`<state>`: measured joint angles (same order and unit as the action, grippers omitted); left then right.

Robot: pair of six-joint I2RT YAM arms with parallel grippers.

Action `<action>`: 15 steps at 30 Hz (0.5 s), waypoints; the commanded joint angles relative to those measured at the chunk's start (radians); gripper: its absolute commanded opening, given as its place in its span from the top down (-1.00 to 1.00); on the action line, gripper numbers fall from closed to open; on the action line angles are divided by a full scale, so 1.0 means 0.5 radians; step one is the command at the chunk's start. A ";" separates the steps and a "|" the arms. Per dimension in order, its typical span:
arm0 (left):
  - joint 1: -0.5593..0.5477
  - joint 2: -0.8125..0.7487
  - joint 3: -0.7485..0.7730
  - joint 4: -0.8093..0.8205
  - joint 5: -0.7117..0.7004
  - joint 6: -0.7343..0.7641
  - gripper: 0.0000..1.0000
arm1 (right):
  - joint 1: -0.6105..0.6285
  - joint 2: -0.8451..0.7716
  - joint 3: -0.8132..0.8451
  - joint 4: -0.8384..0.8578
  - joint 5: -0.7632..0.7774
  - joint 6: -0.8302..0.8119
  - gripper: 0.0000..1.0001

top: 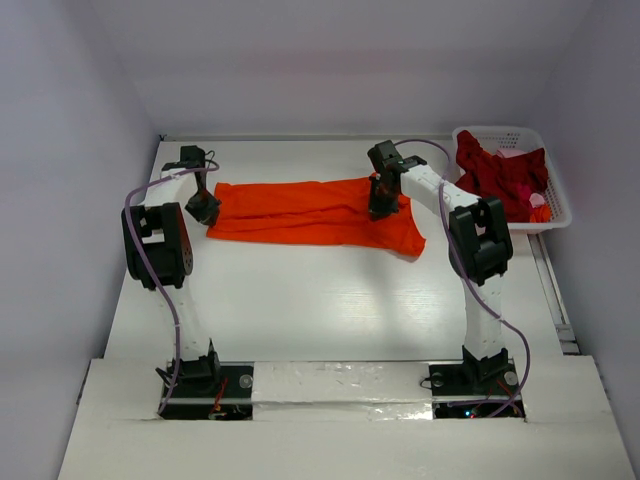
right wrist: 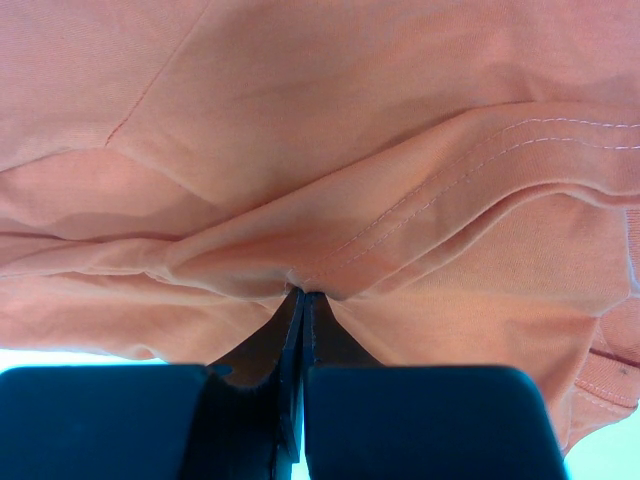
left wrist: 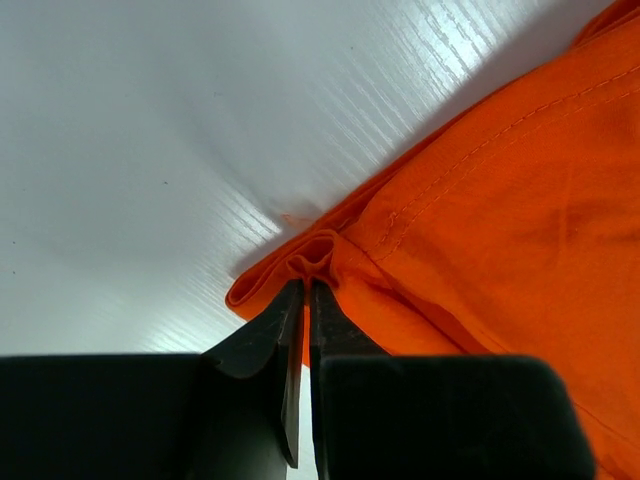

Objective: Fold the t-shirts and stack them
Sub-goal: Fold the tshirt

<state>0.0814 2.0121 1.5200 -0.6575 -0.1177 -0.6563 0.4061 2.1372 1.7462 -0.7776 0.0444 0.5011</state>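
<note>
Your left gripper (left wrist: pixel 305 287) pinches a bunched edge of the one orange t-shirt (top: pixel 310 212), and your right gripper (right wrist: pixel 300 296) is clamped on its other end (both jaws nearly closed). The shirt lies stretched on the table (top: pixel 330 310). The dark red t-shirts (top: pixel 495 175), perhaps two, sit heaped in one white basket (top: pixel 560 215).

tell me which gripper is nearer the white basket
Right. The right gripper grips the orange t-shirt near its end beside the basket; the left gripper holds its opposite end, farther away.

A white table (top: pixel 330 310) carries an orange t-shirt (top: pixel 300 212), spread out and stretched left to right across its far half, and a white lattice basket (top: pixel 497 131) at its far right corner.
</note>
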 commanded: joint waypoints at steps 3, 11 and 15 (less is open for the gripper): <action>0.015 -0.039 0.114 -0.047 -0.035 -0.022 1.00 | -0.008 -0.025 0.076 0.009 0.009 -0.008 1.00; 0.015 -0.066 0.249 -0.109 -0.075 -0.025 1.00 | -0.048 -0.031 0.115 -0.012 0.009 -0.002 1.00; 0.015 -0.042 0.329 -0.158 -0.071 -0.028 1.00 | -0.116 -0.022 0.152 -0.034 0.012 -0.002 1.00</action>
<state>0.0814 2.0125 1.6306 -0.6952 -0.1329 -0.6636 0.3790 2.1372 1.7664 -0.7837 0.0441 0.5011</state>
